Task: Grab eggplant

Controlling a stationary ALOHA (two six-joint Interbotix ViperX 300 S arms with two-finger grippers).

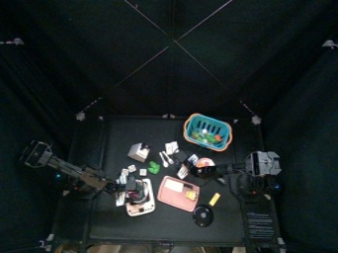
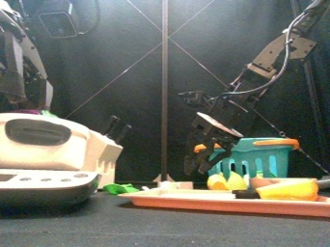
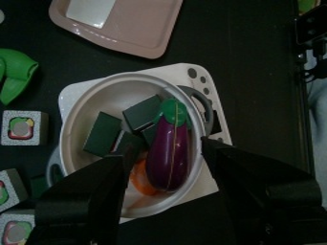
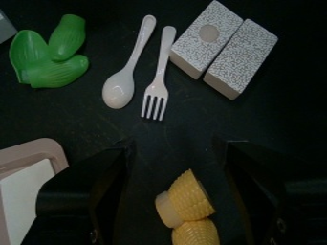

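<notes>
In the left wrist view the left pincer (image 3: pixel 163 182) hangs wide open and empty over a white bowl (image 3: pixel 90 100). The purple eggplant (image 3: pixel 170 153) lies in that bowl, at the frame's lower middle. Dark green blocks (image 3: pixel 121 129) crowd its left flank and an orange piece (image 3: pixel 151 182) sits under its lower end. A pink tray (image 3: pixel 121 24) lies at the top.

The right pincer (image 4: pixel 173 187) is open and empty too, over yellow corn (image 4: pixel 189 206), near a white spoon (image 4: pixel 125 72) and fork (image 4: pixel 160 72).

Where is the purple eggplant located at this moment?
In the left wrist view, the glossy purple eggplant lies inside the white round bowl, beside dark green blocks, between the left gripper's open jaws.
</notes>
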